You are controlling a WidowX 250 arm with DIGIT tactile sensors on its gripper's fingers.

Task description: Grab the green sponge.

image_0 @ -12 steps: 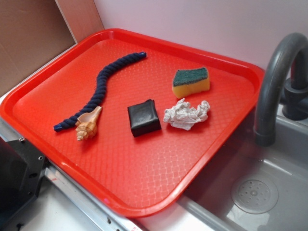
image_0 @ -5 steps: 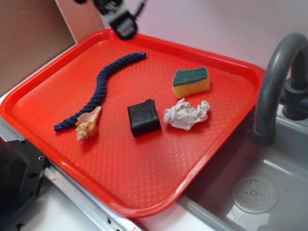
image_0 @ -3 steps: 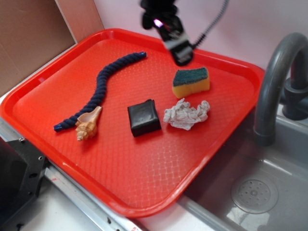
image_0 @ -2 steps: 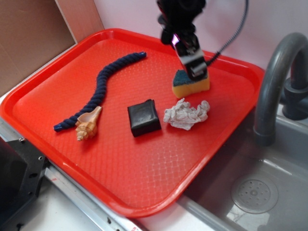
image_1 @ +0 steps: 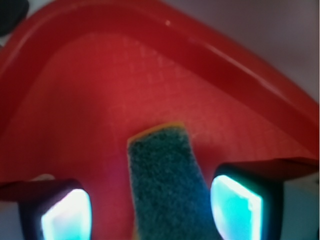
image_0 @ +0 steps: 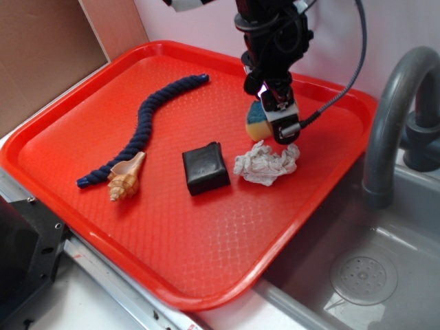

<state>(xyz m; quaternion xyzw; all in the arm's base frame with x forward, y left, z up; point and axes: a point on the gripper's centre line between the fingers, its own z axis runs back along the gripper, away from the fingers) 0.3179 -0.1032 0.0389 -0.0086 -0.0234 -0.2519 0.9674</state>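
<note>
Red tray [image_0: 75,137] holds everything. Your gripper [image_1: 150,210] hangs over the sponge [image_1: 165,185] at the tray's far right side, just behind the paper wad [image_0: 265,165]. Its fingers [image_1: 235,205] are wide apart, one on each side of the green top. You are lining up; next go down and squeeze. No writing shows.

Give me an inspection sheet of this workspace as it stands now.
Surface: red tray, partly over a grey sink.
Job's things: green sponge on the tray, between the open fingers.
Clutter: blue rope, seashell, black square, white paper wad.
Grippers: gripper down over the sponge, not closed.
Cables: black cable looping off the arm.
Surroundings: grey faucet, brown board, pale wall.
</note>
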